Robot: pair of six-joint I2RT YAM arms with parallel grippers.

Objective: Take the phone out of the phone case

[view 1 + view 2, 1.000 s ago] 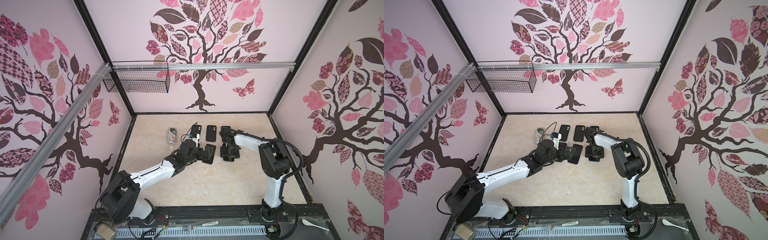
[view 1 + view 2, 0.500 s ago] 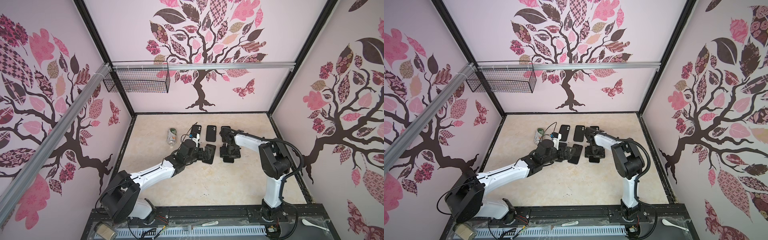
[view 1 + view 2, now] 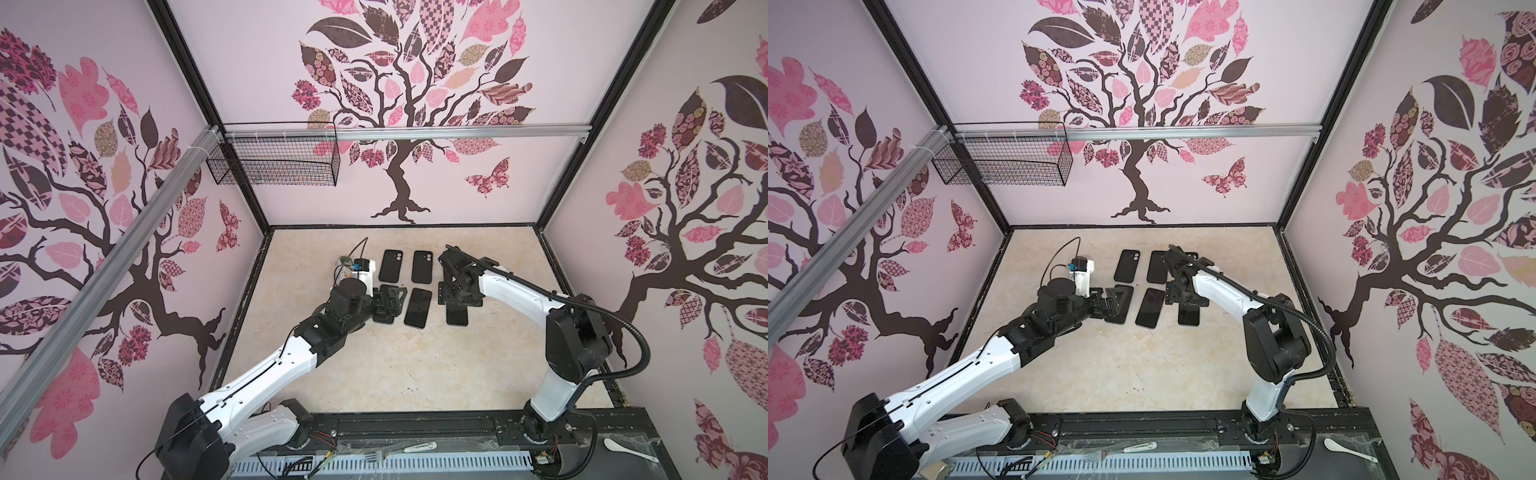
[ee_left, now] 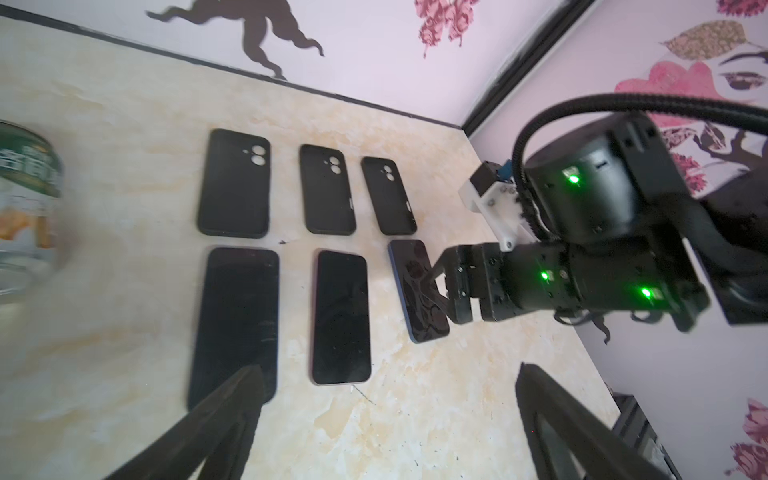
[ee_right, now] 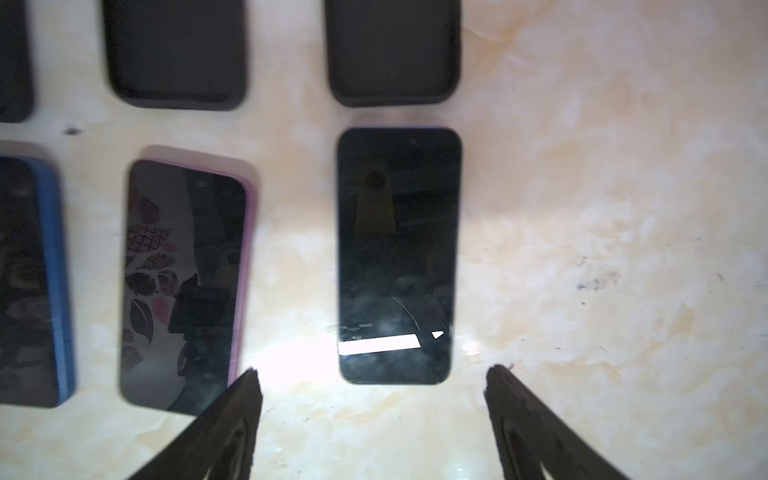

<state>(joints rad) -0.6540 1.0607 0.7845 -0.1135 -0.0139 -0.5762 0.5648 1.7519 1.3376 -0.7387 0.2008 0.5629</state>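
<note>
Right wrist view: the phone (image 5: 399,257) lies bare on the worktop (image 5: 602,208), just beside its empty phone case (image 5: 392,50). The right fingers (image 5: 224,424) hang spread wide over its end, gripping nothing; lifting away low could drag it into the pink-edged phone (image 5: 183,282). The left fingers (image 4: 224,415), likewise spread and empty, are well above the leftmost phone (image 4: 237,324).

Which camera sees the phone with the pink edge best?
The right wrist view: the pink-edged phone is close, its pink rim plain, though a little blurred. The left wrist view shows it whole but smaller, the rim faint. In both top views it is tiny and looks plain black.
</note>
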